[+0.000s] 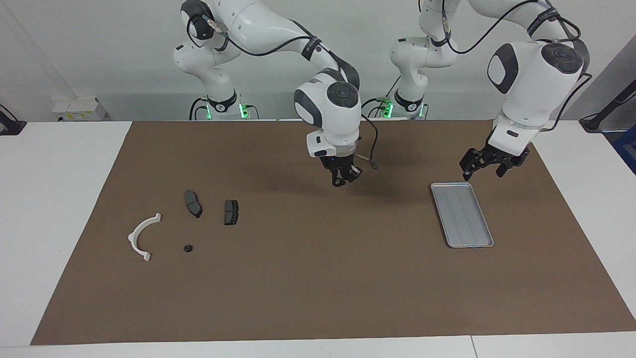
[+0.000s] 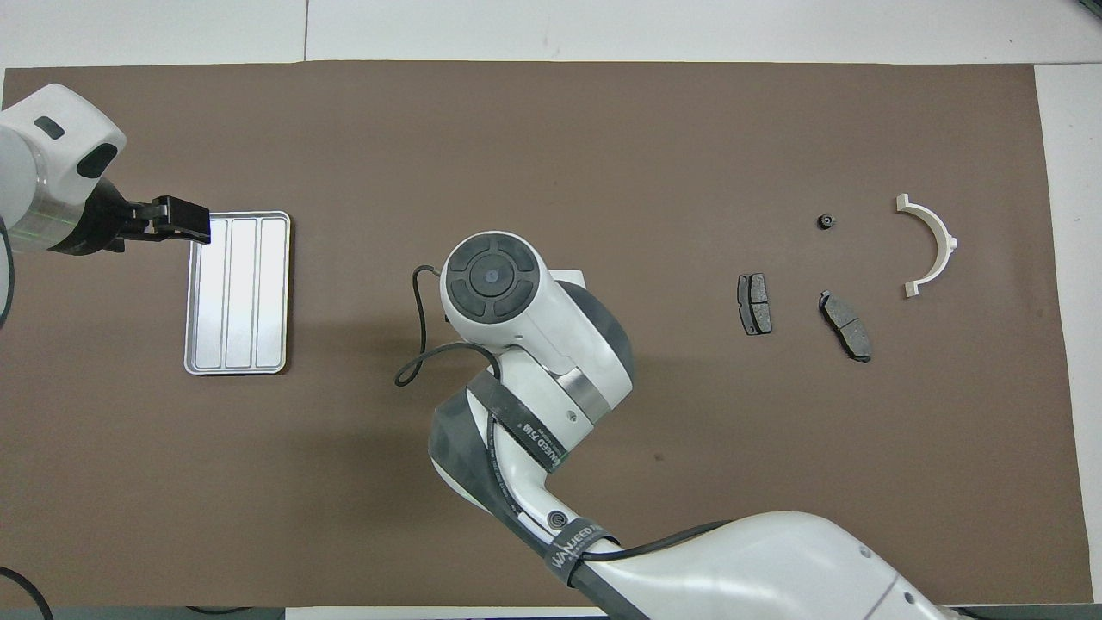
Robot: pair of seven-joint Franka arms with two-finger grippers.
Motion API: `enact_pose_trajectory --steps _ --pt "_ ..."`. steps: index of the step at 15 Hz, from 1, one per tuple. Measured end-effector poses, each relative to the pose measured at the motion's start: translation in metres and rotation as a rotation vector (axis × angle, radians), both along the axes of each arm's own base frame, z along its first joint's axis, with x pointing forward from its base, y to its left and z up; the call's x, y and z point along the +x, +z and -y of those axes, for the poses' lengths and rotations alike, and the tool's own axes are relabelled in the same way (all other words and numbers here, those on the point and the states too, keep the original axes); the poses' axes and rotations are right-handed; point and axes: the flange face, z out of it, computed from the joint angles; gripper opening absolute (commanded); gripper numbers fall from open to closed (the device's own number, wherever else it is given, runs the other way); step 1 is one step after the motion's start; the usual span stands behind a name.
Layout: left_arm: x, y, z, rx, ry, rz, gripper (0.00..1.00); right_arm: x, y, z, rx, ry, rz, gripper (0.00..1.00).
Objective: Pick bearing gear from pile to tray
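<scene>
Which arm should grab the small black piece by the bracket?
Right, probably: the small black piece lies at its end of the table; right hand hangs over the mat, left hand over the tray rim.

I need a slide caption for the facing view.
Right gripper partly open above the mat, between pile and tray.

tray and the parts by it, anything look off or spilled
Nothing stands out. The tray lies flat and empty at the left arm's end of the table. The two brake pads, the white bracket and a small black round piece lie loose at the right arm's end, none visibly damaged.
</scene>
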Motion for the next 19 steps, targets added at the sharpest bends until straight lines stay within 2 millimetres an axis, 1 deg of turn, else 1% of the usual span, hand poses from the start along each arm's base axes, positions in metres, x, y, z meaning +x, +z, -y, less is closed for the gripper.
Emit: enact_pose_trajectory --steps 2,3,4,6,7,8,9,12,14,15,16,17,18,19 --pt "0.000 0.000 0.003 -0.001 0.011 0.000 1.00 -0.002 -0.043 -0.015 -0.009 -0.006 0.018 0.00" --pt "-0.001 -0.001 0.010 -0.002 0.012 -0.001 1.00 -0.001 -0.059 -0.017 -0.007 -0.008 0.019 0.00" --pt "-0.001 -0.003 0.018 -0.002 0.010 -0.003 1.00 0.002 -0.068 -0.016 -0.006 -0.012 0.020 0.00" --pt "-0.002 -0.005 0.028 -0.003 0.007 -0.005 1.00 0.009 -0.070 -0.012 0.001 -0.023 0.032 0.00" --pt "-0.001 -0.006 0.029 -0.003 0.007 -0.004 1.00 0.010 -0.070 -0.011 0.007 -0.025 0.039 0.12" --pt "-0.001 -0.007 0.029 -0.004 0.010 -0.001 1.00 0.010 -0.071 -0.011 0.008 -0.025 0.039 0.64" --pt "-0.001 -0.007 0.029 -0.004 0.014 0.000 1.00 0.009 -0.072 -0.011 0.007 -0.025 0.037 1.00" --pt "-0.001 -0.008 0.032 -0.004 0.017 -0.001 1.00 0.009 -0.069 -0.009 -0.006 -0.025 0.026 1.00" --pt "-0.001 -0.008 0.033 -0.005 0.025 -0.001 1.00 0.018 -0.053 -0.004 -0.027 -0.038 0.013 1.00" --pt "-0.002 -0.009 0.034 -0.006 0.035 -0.001 1.00 0.028 -0.039 0.005 -0.033 -0.056 0.013 1.00" --pt "-0.002 -0.010 0.040 -0.008 0.051 0.000 1.00 0.040 -0.022 0.019 -0.038 -0.068 0.014 1.00" --pt "-0.003 -0.012 0.053 -0.011 0.073 0.003 1.00 0.055 -0.002 0.038 -0.041 -0.059 0.016 1.00" --pt "-0.004 -0.018 0.072 -0.015 0.094 0.007 1.00 0.069 0.018 0.063 -0.044 -0.030 0.020 1.00" --pt "-0.005 -0.028 0.099 -0.022 0.112 0.015 1.00 0.082 0.038 0.093 -0.049 0.017 0.022 1.00"
